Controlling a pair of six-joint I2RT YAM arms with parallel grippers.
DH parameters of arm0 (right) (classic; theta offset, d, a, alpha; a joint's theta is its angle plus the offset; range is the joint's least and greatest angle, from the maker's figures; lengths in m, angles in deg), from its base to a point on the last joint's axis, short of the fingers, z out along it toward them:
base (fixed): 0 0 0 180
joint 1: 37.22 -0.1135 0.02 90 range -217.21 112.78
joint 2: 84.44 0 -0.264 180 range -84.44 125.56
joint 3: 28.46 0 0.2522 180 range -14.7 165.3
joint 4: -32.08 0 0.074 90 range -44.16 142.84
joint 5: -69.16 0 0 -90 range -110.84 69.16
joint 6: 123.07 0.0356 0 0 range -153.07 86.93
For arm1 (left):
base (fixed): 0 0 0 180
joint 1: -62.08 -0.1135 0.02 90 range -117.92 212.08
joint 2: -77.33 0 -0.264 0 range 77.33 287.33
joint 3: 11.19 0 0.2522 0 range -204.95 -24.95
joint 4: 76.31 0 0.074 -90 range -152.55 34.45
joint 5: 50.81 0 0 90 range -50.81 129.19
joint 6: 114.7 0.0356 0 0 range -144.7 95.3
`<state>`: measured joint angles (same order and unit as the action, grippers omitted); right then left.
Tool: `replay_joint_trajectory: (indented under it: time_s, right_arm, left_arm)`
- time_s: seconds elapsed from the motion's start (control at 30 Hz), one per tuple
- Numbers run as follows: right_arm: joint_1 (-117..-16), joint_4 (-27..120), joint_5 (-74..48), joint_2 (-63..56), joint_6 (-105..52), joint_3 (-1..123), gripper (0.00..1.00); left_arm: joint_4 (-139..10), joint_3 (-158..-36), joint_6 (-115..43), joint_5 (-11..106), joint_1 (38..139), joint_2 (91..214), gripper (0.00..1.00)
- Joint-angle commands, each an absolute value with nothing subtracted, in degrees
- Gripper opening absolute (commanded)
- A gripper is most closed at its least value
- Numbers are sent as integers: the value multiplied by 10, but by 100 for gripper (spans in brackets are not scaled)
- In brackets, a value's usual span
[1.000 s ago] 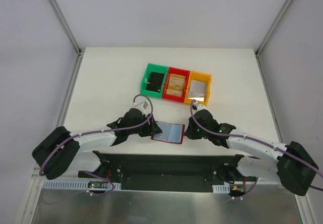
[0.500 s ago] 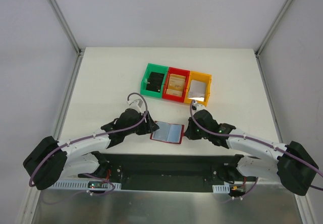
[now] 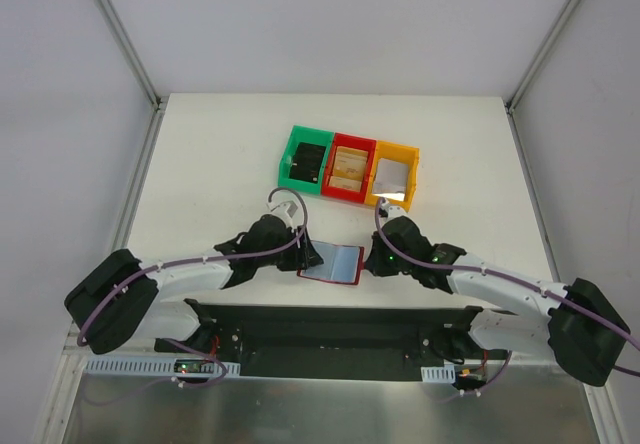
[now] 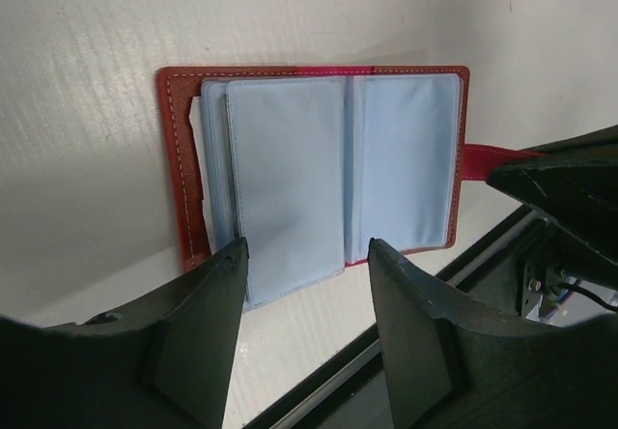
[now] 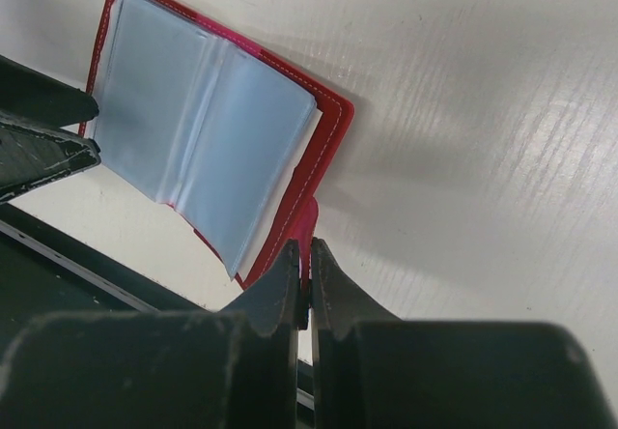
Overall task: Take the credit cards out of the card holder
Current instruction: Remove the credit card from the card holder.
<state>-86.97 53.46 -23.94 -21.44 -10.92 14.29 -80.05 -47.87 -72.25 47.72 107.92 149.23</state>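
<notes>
Right wrist | right hand [image 5: 301, 258] pinched on strap [image 5: 305, 224] of card holder [image 5: 193, 129] | left hand [image 4: 307, 251] half-open, empty

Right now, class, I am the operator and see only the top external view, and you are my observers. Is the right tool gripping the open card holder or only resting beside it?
Observer: The right wrist view shows the right tool shut on the red strap tab of the card holder.
Operator: And the left tool?
Observer: In the left wrist view the left tool is open. Its fingers straddle the near edge of one pale sleeve and hold nothing.
Operator: Any card showing?
Observer: A white edge peeks out beside the sleeves, but I cannot tell if it is a card.
</notes>
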Motion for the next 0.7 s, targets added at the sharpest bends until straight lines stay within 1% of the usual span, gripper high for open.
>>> replay_joint_trajectory:
  time_s: [0.0, 0.27, 0.67]
  right_arm:
    - [-872, 537, -233, -207, -115, 169, 0]
    - [-872, 538, -232, -208, -117, 168, 0]
    - [-873, 534, -231, -200, -116, 163, 0]
  left_arm:
    - [-822, -502, -708, 492, 1087, 1510, 51]
    - [-828, -506, -710, 500, 1094, 1539, 52]
    - [-902, -533, -680, 586, 1106, 1572, 52]
